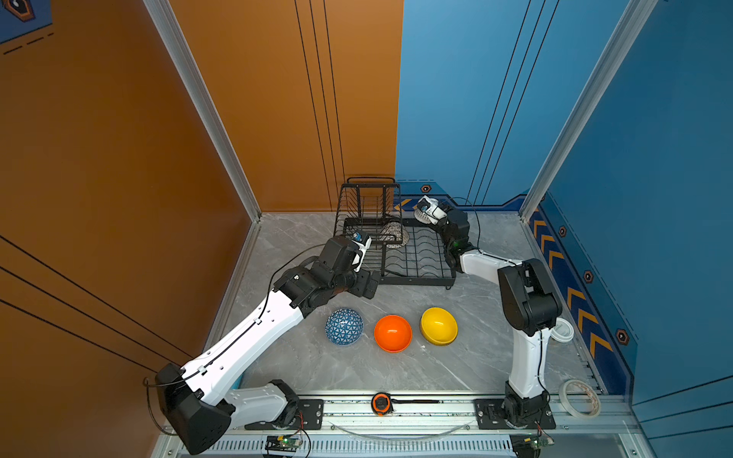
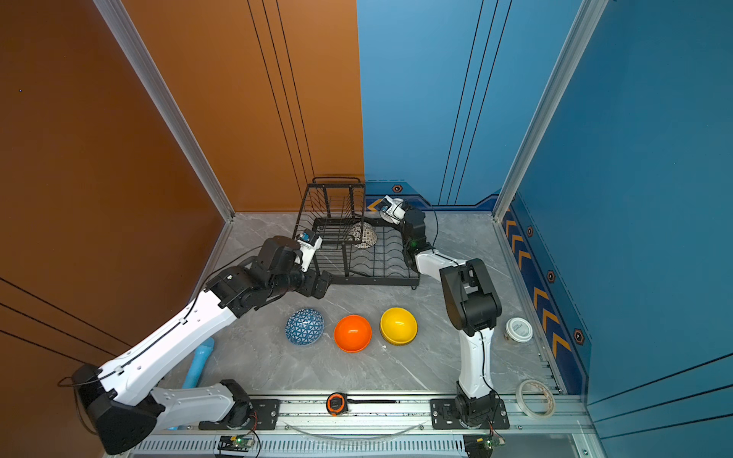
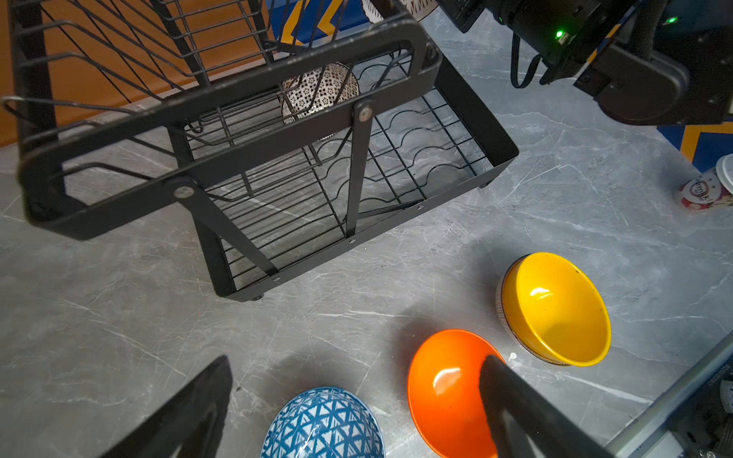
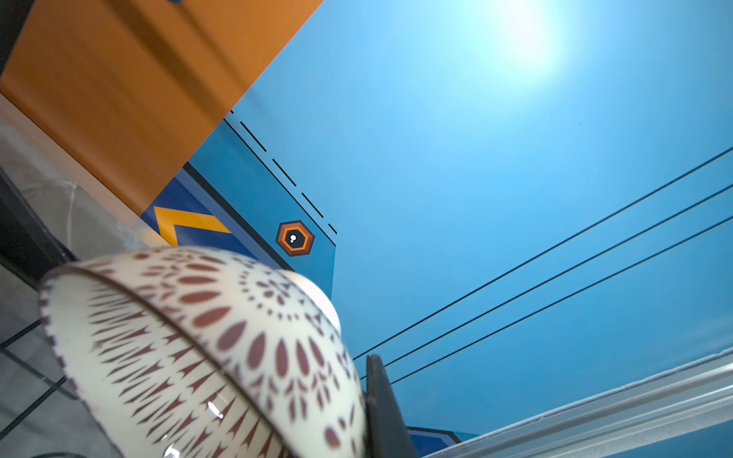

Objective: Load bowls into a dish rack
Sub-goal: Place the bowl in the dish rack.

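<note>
Logging position of the carried bowl [image 4: 190,349]: white with dark radial petal pattern, up off the wire, over the far right corner of the dish rack [image 1: 414,280], above the end rail of the lower tray. Pinched at the rim by the right end effector [image 1: 425,212], jaws drawn almost together across the thin wall; only one finger [image 4: 382,412] visible in the right wrist view. Tilted on edge, foot ring turned to the same side as that finger; exact angle not readable in the top views.

In the rack already: second patterned bowl [image 3: 321,91], standing on edge in the lower tray just beside the raised basket tier. Curved slots from there toward the near rail bare.

Deciding relation, as a judgement: free slots lying below the carried bowl and toward the robot's side of it, so a short descent inward from the corner, rim edge-on to the wires. Right arm plainly the nearer one for this placement.

Opposite side: left end effector [image 3: 349,396] spread fully wide, gripping nothing, hanging over the bench [image 1: 357,376] beside the rack's near left corner; blue-white triangle bowl [image 1: 344,326] showing between its fingers in the left wrist view. Alongside in one row: orange bowl [image 1: 392,333] and yellow bowl [image 1: 438,326], mouths upward, well apart from the rack.
</note>
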